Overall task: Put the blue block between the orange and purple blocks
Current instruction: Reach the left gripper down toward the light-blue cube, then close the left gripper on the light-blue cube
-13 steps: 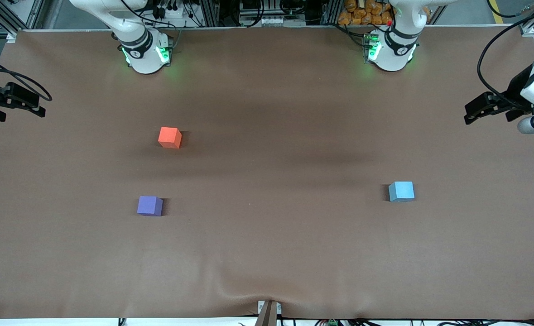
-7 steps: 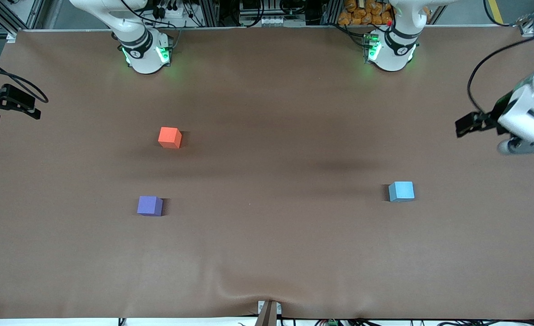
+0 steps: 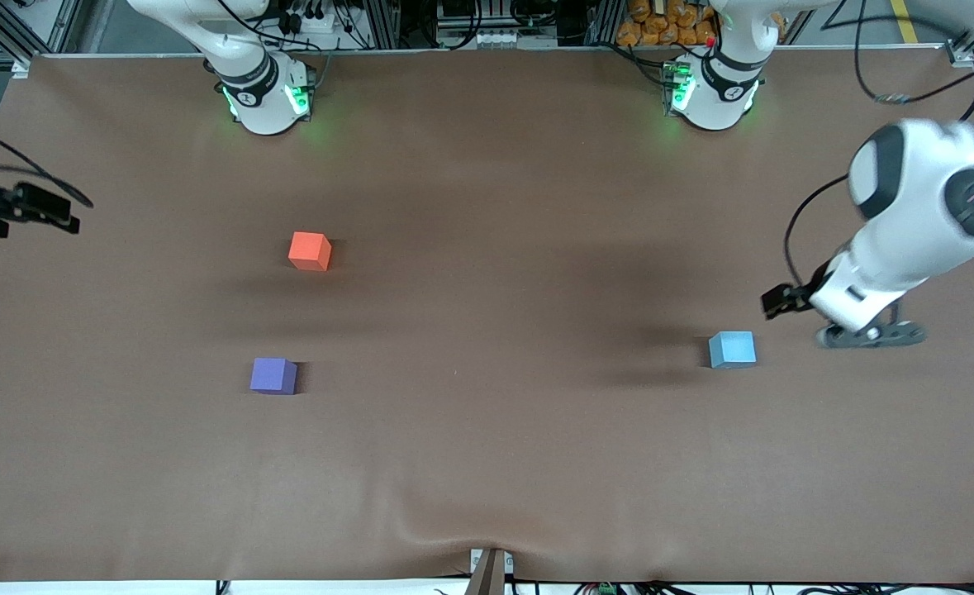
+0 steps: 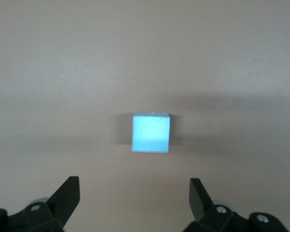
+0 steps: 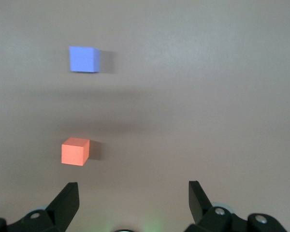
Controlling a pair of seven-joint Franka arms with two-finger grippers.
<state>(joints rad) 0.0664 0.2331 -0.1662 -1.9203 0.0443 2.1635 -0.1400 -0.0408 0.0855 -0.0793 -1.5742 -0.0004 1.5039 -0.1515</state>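
While left gripper hangs spread beside blue block, right gripper moves.

Table cover: brown matt sheet, looks like cloth or soft mat, smooth w/ a few shallow wrinkles near the front-camera edge. Blue block: matt, plain faces, foam- or plastic-like, no gloss; same look in left wrist view. Orange block and purple block: same matt, plain finish. Left arm: glossy white plastic shells w/ black joint caps. Left gripper: matt black plastic fingers, small metal screws at the base. Right gripper: same black matt fingers. Arm bases: glossy white, w/ black rubbery cables.
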